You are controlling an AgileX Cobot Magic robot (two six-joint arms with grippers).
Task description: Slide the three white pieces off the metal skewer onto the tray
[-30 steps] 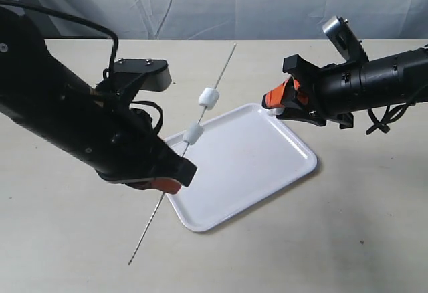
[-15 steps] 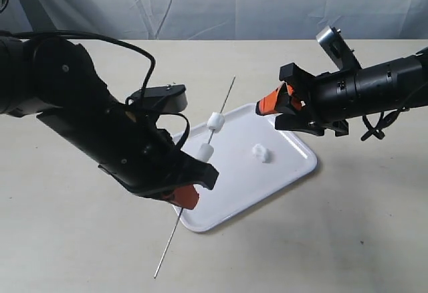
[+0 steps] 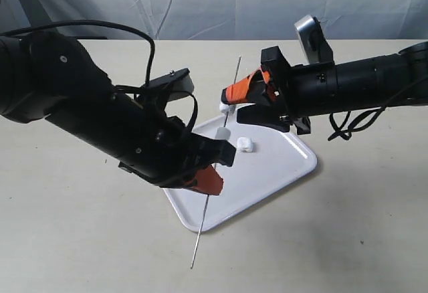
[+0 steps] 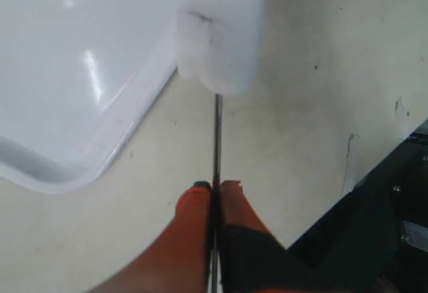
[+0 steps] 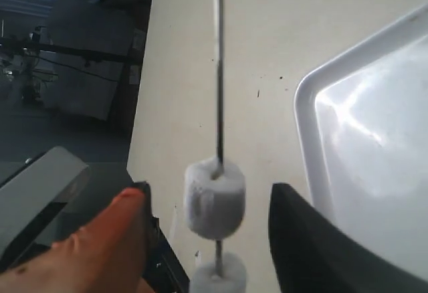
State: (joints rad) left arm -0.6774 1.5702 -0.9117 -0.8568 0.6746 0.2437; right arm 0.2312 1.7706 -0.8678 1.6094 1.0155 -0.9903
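My left gripper point(image 3: 208, 180) is shut on the thin metal skewer point(image 3: 233, 79), which slants up over the white tray point(image 3: 281, 162). In the left wrist view the orange fingertips point(image 4: 200, 196) pinch the skewer point(image 4: 217, 132) below a white piece point(image 4: 219, 39). Two white pieces stay threaded: the upper one point(image 3: 225, 108) and the lower one point(image 3: 223, 134). My right gripper point(image 3: 231, 105) is open, its jaws on either side of the upper piece point(image 5: 214, 199) without touching it; the lower piece point(image 5: 218, 277) shows beyond it. A third piece point(image 3: 245, 144) lies loose on the tray.
The beige table point(image 3: 348, 239) carries the tray near the middle. A grey cloth backdrop point(image 3: 221, 2) hangs behind. The skewer's lower end point(image 3: 194, 261) sticks out past the tray's front rim. Black cables trail from both arms.
The left arm has carried the skewer rightwards over the tray. The right gripper let one white piece drop onto the tray, opened wider and moved left around the upper threaded piece.
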